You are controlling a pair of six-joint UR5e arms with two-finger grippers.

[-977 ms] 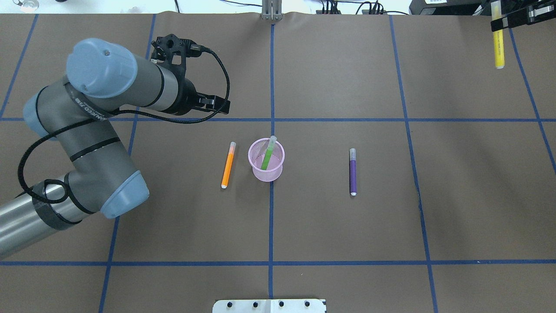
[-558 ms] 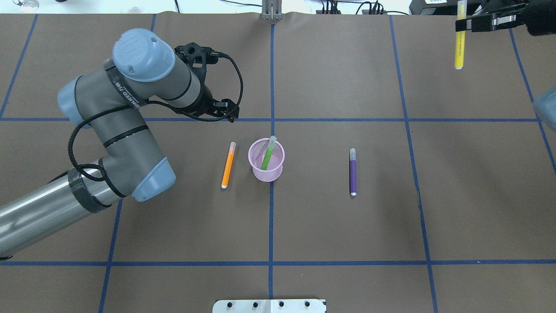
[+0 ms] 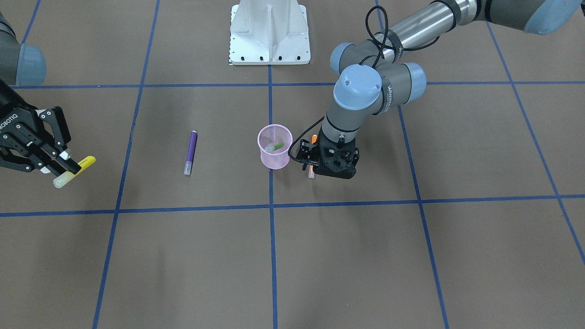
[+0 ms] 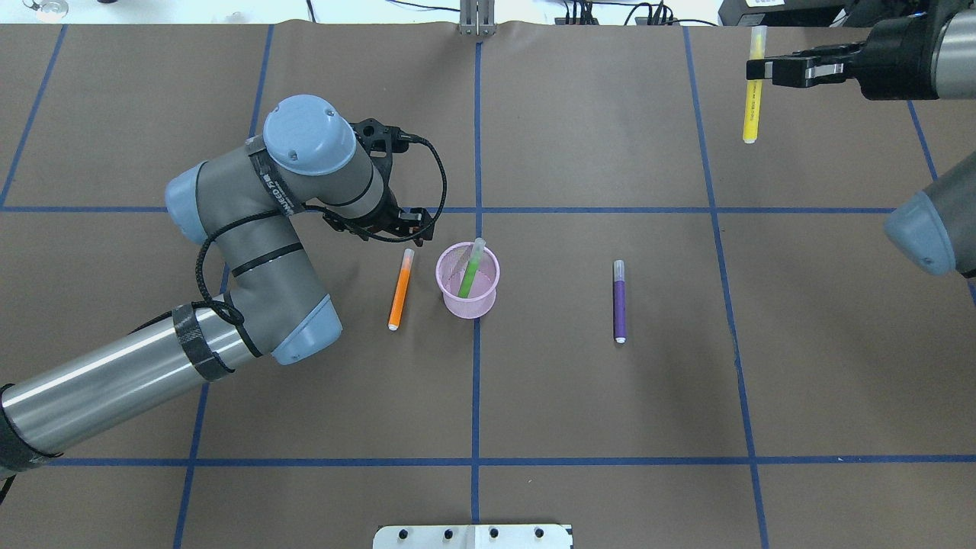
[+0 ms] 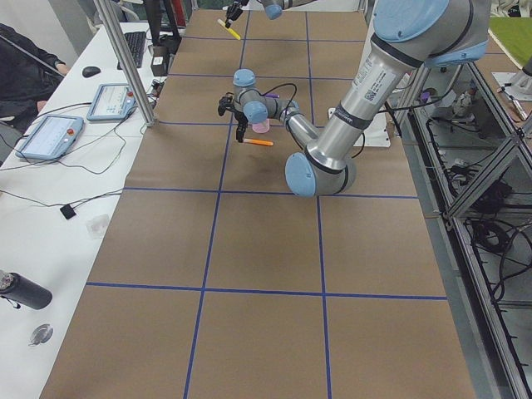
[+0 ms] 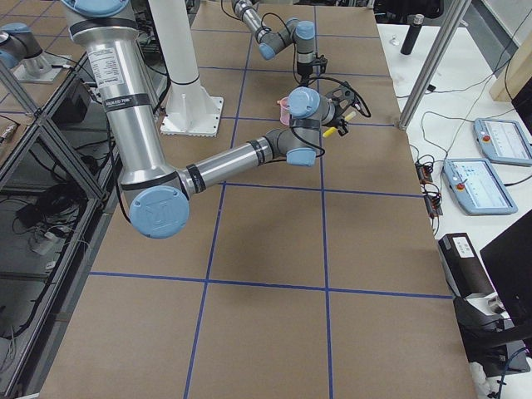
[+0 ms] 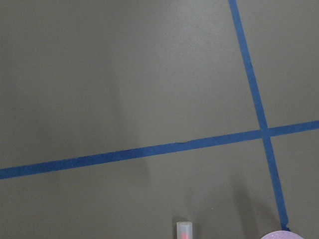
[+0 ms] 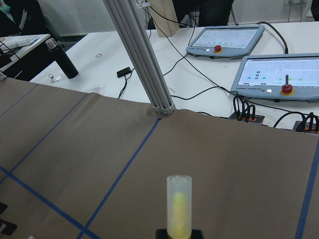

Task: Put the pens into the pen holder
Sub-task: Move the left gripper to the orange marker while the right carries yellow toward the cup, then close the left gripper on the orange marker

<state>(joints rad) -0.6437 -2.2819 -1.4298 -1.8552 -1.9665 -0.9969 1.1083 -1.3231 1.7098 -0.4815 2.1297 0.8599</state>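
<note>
We see the pink wire-mesh pen holder (image 4: 488,296) standing upright near the middle of the overhead frame, on a blue tape line (image 4: 476,396) of the brown tabletop (image 4: 610,412). The green pen (image 4: 468,279) leans inside it, its pale cap poking over the far rim.

The orange pen (image 4: 399,293) lies flat just to the left of the holder, not touching it, cap end towards the top of the frame. The left claw (image 4: 402,227) hangs over that cap end. Its fingers look spread apart, and none of them show in the left wrist view, where only the orange pen's cap tip and the holder's rim sit at the bottom edge.

The purple pen (image 4: 619,305) lies flat well to the right of the holder, parallel to the orange one, cap also towards the top.

In the upper right corner of the overhead frame the right claw (image 4: 762,70) is clamped on the yellow pen (image 4: 752,107) near its capped end. The pen hangs above the tabletop, and its coloured end points towards the bottom of the frame.
</note>
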